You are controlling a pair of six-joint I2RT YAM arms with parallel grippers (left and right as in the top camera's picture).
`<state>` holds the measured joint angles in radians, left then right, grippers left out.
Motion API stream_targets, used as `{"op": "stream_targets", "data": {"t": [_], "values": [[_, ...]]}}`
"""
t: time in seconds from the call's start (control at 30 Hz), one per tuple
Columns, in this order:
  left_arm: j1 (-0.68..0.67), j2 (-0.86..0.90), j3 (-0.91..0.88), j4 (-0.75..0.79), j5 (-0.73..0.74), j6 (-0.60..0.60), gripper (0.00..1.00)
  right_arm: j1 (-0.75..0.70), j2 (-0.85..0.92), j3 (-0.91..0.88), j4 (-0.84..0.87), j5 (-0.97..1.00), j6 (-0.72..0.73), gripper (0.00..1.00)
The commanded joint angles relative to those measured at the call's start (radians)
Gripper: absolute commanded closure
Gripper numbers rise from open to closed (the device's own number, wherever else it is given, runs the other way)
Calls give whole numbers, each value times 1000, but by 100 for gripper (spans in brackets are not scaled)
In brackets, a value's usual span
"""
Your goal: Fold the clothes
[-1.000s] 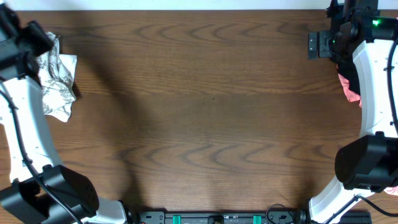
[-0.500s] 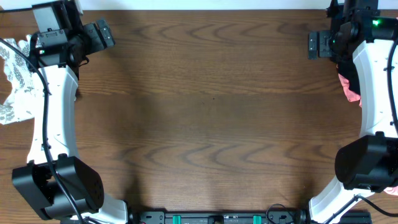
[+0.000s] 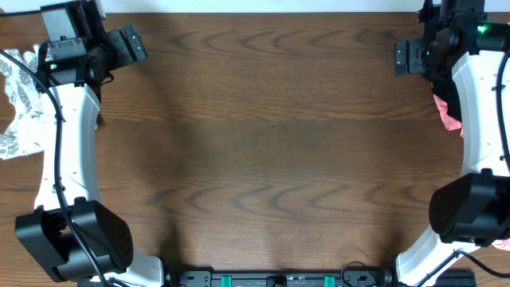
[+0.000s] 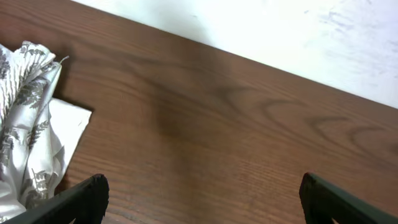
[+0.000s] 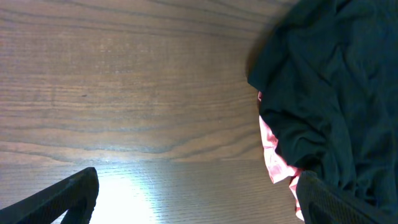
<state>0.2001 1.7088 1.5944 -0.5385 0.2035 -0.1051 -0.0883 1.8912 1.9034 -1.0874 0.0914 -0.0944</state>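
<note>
The clothes [image 3: 17, 104], white fabric with grey fern leaves, lie crumpled at the table's far left edge. They also fill the left side of the left wrist view [image 4: 25, 130], partly cut off. My left gripper [image 3: 131, 44] hangs at the back left, to the right of the clothes and apart from them. Its fingers stand wide open over bare wood [image 4: 202, 205]. My right gripper [image 3: 402, 57] is at the back right, open [image 5: 199, 205] with nothing between its fingers.
A black garment [image 5: 329, 93] with a pink one [image 5: 273, 155] under it lies at the right edge, just beside my right finger [image 5: 333, 202]. In the overhead view the pink one [image 3: 451, 118] peeks out behind the right arm. A plain white piece [image 4: 68, 121] lies next to the clothes.
The left arm has swung from over the clothes to the right, its gripper opening. The clothes still lie where they were. The right arm has not moved.
</note>
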Motion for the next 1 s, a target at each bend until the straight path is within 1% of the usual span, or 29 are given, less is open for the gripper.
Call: {"op": "stream_targets", "data": {"t": [0.0, 0.97], "values": [[0, 0, -1, 0, 6, -5, 2, -2, -4, 6, -2, 13, 11, 1], [0, 0, -1, 0, 6, -5, 2, -1, 4, 6, -2, 13, 11, 1]]}}
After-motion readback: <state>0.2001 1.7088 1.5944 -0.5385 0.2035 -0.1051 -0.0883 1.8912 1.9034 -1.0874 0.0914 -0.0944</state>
